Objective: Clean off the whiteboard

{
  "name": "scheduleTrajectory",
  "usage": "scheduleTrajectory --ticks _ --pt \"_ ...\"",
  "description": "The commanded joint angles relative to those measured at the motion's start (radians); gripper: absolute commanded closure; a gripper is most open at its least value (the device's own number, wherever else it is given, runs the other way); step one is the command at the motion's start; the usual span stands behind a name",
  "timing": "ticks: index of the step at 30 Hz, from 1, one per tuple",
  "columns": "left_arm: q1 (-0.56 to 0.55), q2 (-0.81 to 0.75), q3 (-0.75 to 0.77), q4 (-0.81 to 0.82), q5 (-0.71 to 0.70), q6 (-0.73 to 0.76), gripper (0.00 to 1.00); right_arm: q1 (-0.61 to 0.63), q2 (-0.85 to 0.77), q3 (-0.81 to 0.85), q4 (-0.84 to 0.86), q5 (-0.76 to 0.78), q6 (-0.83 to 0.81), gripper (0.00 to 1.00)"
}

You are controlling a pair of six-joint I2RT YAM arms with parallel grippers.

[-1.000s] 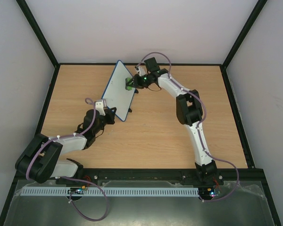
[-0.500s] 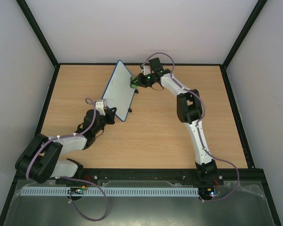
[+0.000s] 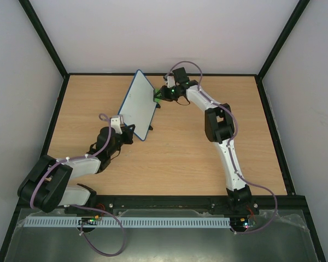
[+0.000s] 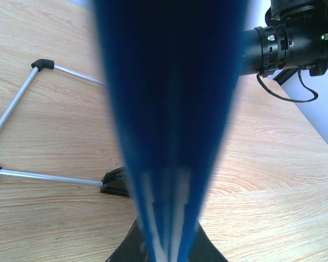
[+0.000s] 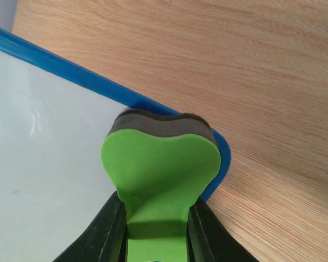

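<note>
Holds whiteboard (image 3: 138, 106) upright, slightly tilted, at rear-left of table (image 3: 180, 153), white face turned toward the right arm for wiping access. Clamps its near lower frame edge in left gripper (image 3: 130, 130), pressed tight, likely bracing against wiping push. Pinches green eraser (image 5: 161, 158) in right gripper (image 5: 156, 218), dark felt at board's blue corner. Shows faint green speck on face.
</note>
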Motion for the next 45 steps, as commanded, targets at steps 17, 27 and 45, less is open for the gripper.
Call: scheduleTrajectory --ticks 17,27,45 --pt "-0.04 0.011 0.005 -0.166 0.249 0.007 0.97 0.271 -0.359 -0.538 0.116 -0.144 -0.063 0.98" --pt "-0.04 0.011 -0.01 -0.159 0.251 0.009 0.97 0.316 -0.419 -0.454 0.159 -0.167 0.011 0.98" --pt "-0.041 -0.04 -0.024 -0.203 0.24 0.01 0.97 0.208 -0.235 -0.192 0.139 0.041 0.097 0.98"
